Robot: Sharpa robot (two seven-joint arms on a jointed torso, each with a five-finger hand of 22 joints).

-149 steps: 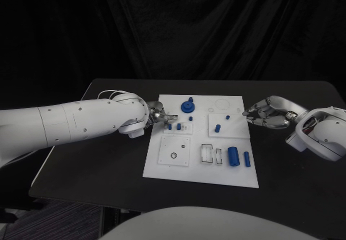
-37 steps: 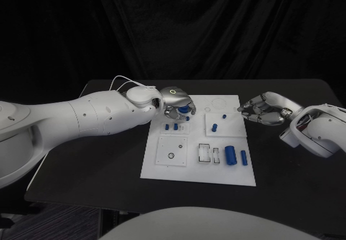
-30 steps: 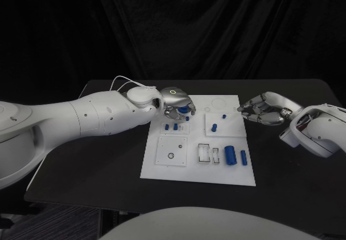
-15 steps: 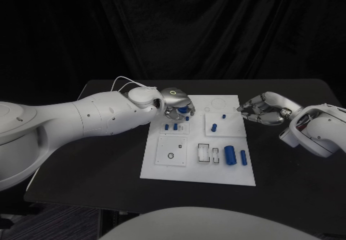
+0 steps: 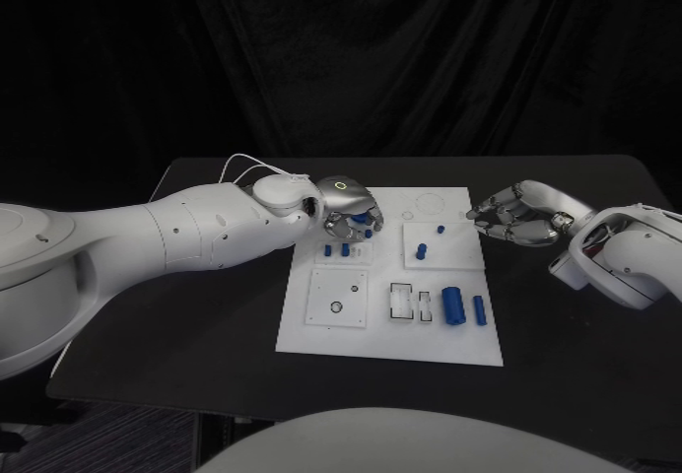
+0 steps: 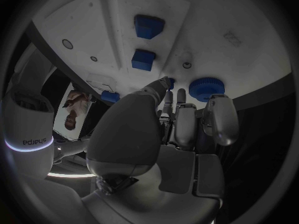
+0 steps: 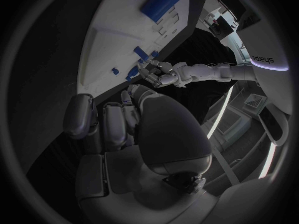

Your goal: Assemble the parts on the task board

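Note:
The white task board [image 5: 391, 330] lies mid-table. A round blue gear [image 5: 366, 216] sits at its far left part, and my left hand [image 5: 346, 209] is on top of it, fingers curled. In the left wrist view the thumb tip is at a small blue peg beside the gear [image 6: 207, 88]; whether the hand grips the peg is unclear. My right hand [image 5: 514, 218] hovers off the board's right edge, fingers curled in on nothing. A big blue cylinder [image 5: 453, 305] and a slim blue peg [image 5: 479, 309] lie at the near right.
Two small blue pegs [image 5: 337, 250] stand just near of the gear, and two more [image 5: 427, 252] on the square plate to the right. Two blue blocks [image 6: 146, 42] show just near of the left hand. Bare black table [image 5: 185, 335] surrounds the board.
Five seconds ago my left hand was at the board's left edge; it has since moved onto the gear. Over the last second it has barely shifted. The right hand has stayed put.

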